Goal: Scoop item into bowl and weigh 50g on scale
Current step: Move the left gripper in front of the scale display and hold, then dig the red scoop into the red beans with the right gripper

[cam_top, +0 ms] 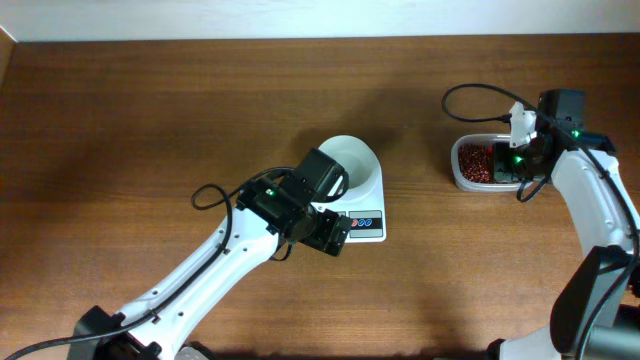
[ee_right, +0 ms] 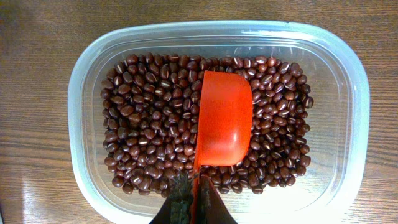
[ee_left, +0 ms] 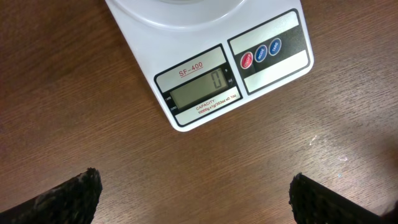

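Observation:
The white bowl stands on the white scale at mid-table; the scale's display reads 0. My left gripper is open and empty, hovering over bare wood just in front of the scale. The dark red-brown beans fill a clear plastic container at the far right. My right gripper is shut on the handle of an orange scoop, whose cup lies turned over on the beans.
The scale has red and blue round buttons at its front. A black cable loops behind the container. The table's back edge runs along the top.

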Controlling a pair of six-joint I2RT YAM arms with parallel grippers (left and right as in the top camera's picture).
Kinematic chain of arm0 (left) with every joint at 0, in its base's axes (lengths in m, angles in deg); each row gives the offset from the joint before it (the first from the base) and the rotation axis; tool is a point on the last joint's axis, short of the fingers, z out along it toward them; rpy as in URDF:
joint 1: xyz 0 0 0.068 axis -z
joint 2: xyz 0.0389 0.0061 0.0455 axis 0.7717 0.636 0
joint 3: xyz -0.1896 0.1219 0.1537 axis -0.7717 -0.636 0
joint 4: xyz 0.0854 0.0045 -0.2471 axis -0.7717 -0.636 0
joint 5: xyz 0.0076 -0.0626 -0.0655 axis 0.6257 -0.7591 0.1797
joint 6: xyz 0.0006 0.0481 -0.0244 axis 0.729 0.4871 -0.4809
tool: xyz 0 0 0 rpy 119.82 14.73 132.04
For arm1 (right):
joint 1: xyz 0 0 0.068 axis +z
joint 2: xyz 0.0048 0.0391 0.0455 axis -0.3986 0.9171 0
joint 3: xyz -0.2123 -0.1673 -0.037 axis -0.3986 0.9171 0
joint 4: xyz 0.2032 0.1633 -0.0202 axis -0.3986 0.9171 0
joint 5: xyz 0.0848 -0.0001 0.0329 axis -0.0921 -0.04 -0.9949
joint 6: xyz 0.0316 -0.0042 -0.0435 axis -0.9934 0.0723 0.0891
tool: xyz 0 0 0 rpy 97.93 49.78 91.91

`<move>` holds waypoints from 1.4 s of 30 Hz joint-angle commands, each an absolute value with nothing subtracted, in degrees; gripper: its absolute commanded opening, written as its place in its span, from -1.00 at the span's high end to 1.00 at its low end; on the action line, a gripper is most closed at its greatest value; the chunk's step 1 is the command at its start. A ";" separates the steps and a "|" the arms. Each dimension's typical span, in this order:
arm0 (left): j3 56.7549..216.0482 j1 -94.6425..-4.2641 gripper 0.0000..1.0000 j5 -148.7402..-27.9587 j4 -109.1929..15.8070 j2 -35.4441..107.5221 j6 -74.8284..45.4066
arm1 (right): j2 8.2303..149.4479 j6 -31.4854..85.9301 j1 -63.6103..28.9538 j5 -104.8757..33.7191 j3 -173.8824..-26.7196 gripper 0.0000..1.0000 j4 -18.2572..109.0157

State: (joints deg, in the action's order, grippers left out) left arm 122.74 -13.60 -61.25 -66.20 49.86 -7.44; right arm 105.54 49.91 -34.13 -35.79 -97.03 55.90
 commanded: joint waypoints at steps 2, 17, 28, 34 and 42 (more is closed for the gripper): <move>122.19 -13.38 -0.98 -60.72 -66.11 48.92 -7.66 | 105.82 49.63 -34.04 -35.65 -98.00 0.92 55.88; 122.19 -13.38 -0.98 -60.72 -64.74 48.92 -7.73 | 105.82 49.19 -34.06 -34.63 -98.00 0.92 55.88; 122.19 -13.38 -0.98 -60.72 -64.74 48.92 -7.73 | 105.84 49.19 -34.13 -34.54 -98.00 0.92 55.95; 122.19 -13.38 -0.98 -60.72 -64.76 48.92 -7.73 | 106.06 49.23 -34.13 -33.27 -97.84 0.70 55.20; 122.19 -13.38 -0.98 -60.72 -64.76 48.92 -7.73 | 106.06 49.21 -34.13 -33.29 -97.84 0.26 54.90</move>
